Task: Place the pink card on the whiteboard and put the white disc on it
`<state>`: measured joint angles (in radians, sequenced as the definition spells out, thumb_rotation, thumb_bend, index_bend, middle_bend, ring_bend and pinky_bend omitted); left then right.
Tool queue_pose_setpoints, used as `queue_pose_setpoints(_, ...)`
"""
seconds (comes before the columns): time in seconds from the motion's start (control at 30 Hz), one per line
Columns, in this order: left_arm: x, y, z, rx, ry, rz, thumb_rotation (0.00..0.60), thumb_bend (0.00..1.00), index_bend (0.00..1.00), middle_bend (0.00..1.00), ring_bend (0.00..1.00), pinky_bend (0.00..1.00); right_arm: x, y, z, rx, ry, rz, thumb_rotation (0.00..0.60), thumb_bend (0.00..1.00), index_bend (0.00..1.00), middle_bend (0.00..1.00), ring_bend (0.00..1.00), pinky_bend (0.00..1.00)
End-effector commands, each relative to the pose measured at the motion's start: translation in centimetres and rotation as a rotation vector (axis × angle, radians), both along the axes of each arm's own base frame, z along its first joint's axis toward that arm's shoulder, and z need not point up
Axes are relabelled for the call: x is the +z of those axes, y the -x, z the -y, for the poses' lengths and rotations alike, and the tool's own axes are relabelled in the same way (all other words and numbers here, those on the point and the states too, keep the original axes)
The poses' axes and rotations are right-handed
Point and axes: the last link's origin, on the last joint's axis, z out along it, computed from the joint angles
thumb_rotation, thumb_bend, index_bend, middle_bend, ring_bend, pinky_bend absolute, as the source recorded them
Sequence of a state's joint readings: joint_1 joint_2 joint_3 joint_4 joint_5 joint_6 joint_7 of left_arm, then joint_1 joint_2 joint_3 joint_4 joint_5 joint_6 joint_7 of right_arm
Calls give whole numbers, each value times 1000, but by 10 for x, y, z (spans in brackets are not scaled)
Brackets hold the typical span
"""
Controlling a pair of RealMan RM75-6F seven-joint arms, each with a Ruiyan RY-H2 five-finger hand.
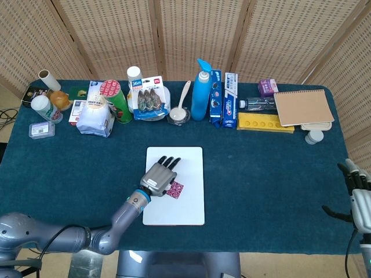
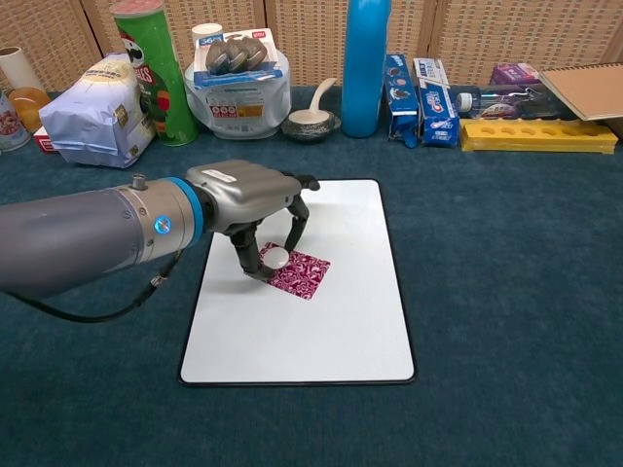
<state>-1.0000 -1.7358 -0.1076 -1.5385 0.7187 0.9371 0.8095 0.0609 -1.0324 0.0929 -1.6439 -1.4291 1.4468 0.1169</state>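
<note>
A staged test setup, such as a robot lab, is suggested rather than a lived-in room. A counter (image 1: 261,168) covered in dark teal cloth is enclosed at the top of the frame by woven screens (image 1: 191,35), by which any room behind is hidden. Along the far edge unrelated household goods are lined up: a chips can (image 1: 115,99), a white bag (image 1: 94,117), a blue bottle (image 1: 200,90), toothpaste boxes (image 1: 224,99), a yellow tray (image 1: 265,123) and a notebook (image 1: 303,106). A whiteboard (image 1: 188,197) lies flat at the centre. Cabling (image 1: 11,119) is seen at the left edge.
</note>
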Motion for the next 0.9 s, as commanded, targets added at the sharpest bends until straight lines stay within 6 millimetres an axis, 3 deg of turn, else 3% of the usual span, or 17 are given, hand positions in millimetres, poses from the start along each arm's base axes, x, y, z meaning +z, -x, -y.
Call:
queue_pose_setpoints(0.03, -3, -2, 0, 1, 2, -7, 600, 253, 467, 0, 0, 63, 0, 0, 0, -1, 0, 2, 600, 0, 0, 0, 0, 0)
queue_pose_setpoints(0.13, -4, -3, 0, 14, 8, 2, 600, 243, 249, 0, 0, 63, 1, 0, 0, 1, 1, 3, 600, 0, 0, 0, 0, 0)
queue_pose_setpoints(0.53, 14, -6, -1, 19, -8, 46, 600, 225, 22, 0, 0, 63, 1, -1, 0, 3, 2, 3, 600, 0, 0, 0, 0, 0)
queue_pose_setpoints(0.73, 53, 1, 1, -32, -96, 75, 600, 104, 0, 0, 0, 63, 2, -1, 0, 3, 7, 2, 600, 0, 0, 0, 0, 0)
queue_pose_setpoints(0.9, 103, 29, 9, -75, -283, 36, 600, 69, 0, 0, 0, 63, 3, -2, -1, 6, 11, 3, 600, 0, 0, 0, 0, 0)
